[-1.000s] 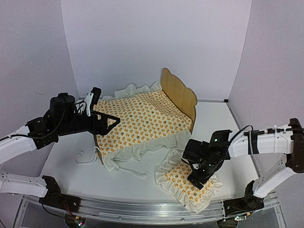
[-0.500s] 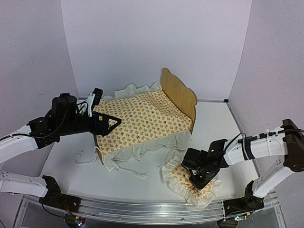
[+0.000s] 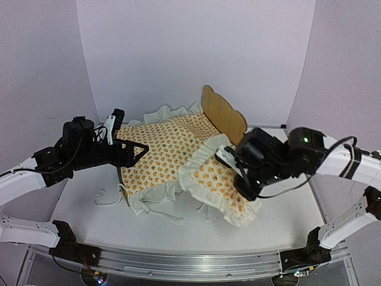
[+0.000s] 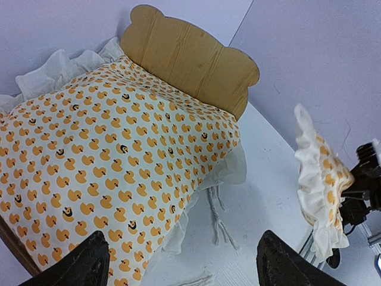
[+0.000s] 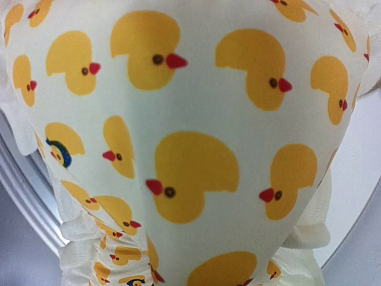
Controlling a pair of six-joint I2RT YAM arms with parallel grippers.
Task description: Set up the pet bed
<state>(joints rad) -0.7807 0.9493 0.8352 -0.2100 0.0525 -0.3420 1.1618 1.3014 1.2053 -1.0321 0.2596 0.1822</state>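
Left fingers point(image 3: 138, 151): I read them as spread wide and gripping nothing, hovering at the left end of the bed.
Right fingers point(image 3: 239, 174): pinched tight on the pillow point(image 3: 215, 179).
Pet bed point(image 3: 225, 112): mid-worktop point(image 3: 83, 214), toward the far side, with the headboard at its far-right end.
Bedding point(image 3: 166, 149): duck-print cover spread across the bed, its white ruffle draping the near side.
Pillow position: hanging clear of the worktop, off the bed's near-right edge.
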